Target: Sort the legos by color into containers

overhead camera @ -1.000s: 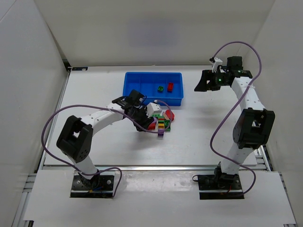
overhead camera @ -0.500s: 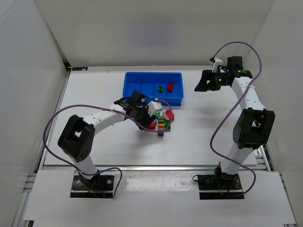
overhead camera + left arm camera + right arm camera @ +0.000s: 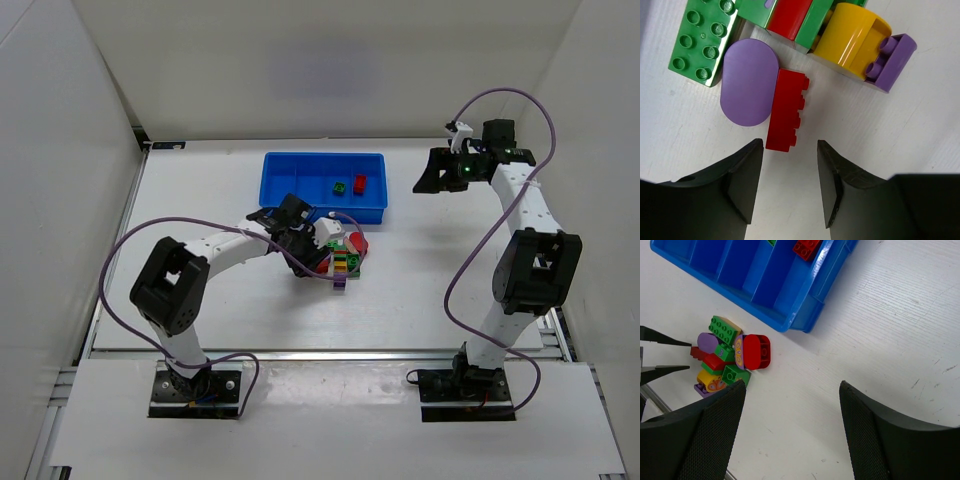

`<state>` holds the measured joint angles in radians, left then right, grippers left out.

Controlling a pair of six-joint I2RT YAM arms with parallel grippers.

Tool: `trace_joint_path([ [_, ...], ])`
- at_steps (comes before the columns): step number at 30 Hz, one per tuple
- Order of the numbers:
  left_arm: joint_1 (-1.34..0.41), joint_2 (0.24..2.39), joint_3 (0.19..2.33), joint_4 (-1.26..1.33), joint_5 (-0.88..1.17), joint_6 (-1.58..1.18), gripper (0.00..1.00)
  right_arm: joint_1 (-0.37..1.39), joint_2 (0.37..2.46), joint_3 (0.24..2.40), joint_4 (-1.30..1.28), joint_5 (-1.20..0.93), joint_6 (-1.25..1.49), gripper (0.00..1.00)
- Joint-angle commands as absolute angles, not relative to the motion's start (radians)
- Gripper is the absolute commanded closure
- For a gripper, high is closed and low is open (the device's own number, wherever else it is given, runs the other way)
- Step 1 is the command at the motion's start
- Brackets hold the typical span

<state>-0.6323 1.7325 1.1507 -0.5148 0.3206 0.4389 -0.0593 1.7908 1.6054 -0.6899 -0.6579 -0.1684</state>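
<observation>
A pile of legos (image 3: 346, 258) lies on the table just in front of the blue tray (image 3: 295, 185). In the left wrist view it holds a red brick (image 3: 786, 111), a purple oval piece (image 3: 749, 82), a green brick (image 3: 702, 42), a yellow piece (image 3: 850, 40) and a small purple brick (image 3: 892, 55). My left gripper (image 3: 788, 150) is open and empty, with the red brick just beyond its tips. The tray holds a green brick (image 3: 339, 187) and a red brick (image 3: 360, 183) in separate compartments. My right gripper (image 3: 432, 172) is open and empty, above the table right of the tray.
The right wrist view shows the tray's corner (image 3: 805, 310), the pile (image 3: 725, 360) and the left gripper's fingertips (image 3: 665, 352) at its left edge. White walls enclose the table on three sides. A purple cable loops off each arm.
My left gripper has shifted a little to the right, closer to the pile. The right arm has barely moved.
</observation>
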Motion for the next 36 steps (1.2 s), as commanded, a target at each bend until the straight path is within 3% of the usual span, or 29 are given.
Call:
trace_joint_path([
  [1,-0.638,1.744,1.146,-0.505,0.321,0.425,0.42,-0.069,1.805,1.612,-0.695,-0.670,-0.179,0.21],
  [10,-0.638,1.790,1.161,-0.502,0.321,0.426,0.48,-0.083,1.813,1.612,-0.695,-0.669,-0.183,0.21],
  [23,-0.634,1.803,1.170,-0.491,0.287,0.376,0.80,-0.087,1.824,1.605,-0.689,-0.683,-0.173,0.22],
  [28,-0.621,1.643,1.089,-0.477,0.314,0.443,0.83,-0.071,1.828,1.626,-0.719,-0.776,-0.202,0.21],
  [32,-0.604,1.427,0.956,-0.417,0.389,0.596,0.89,-0.013,1.900,1.752,-0.848,-0.902,-0.209,0.21],
  [36,-0.601,1.234,0.827,-0.367,0.455,0.756,0.90,0.075,1.963,1.842,-0.931,-0.934,-0.219,0.22],
])
